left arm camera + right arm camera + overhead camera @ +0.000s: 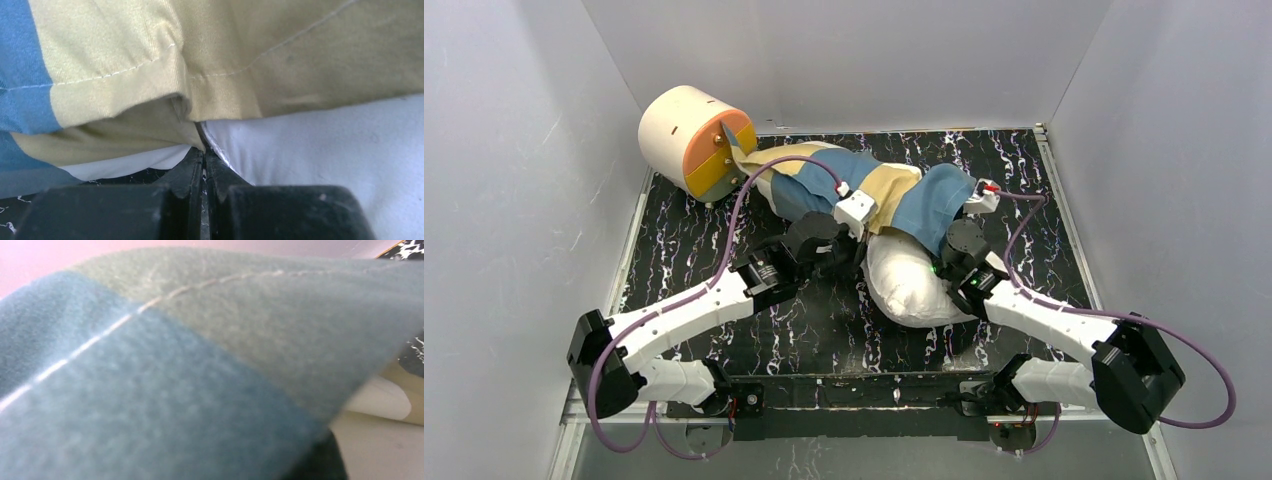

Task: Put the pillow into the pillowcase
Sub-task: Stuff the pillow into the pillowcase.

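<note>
The pillow (914,285) lies in front of me, its far half in the pillowcase (864,185). Both are soft, light and floppy. My left gripper (202,159) pinches the hem, the best place to hold. Cloth hides my right gripper (969,212); I cannot tell.

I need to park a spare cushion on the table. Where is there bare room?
Bare table: the near middle between the left arm and right arm, before the pillow; the left strip between cylinder and arm; the right edge past the pillowcase, though a cable crosses it. The centre is crowded with pillow and pillowcase.
</note>
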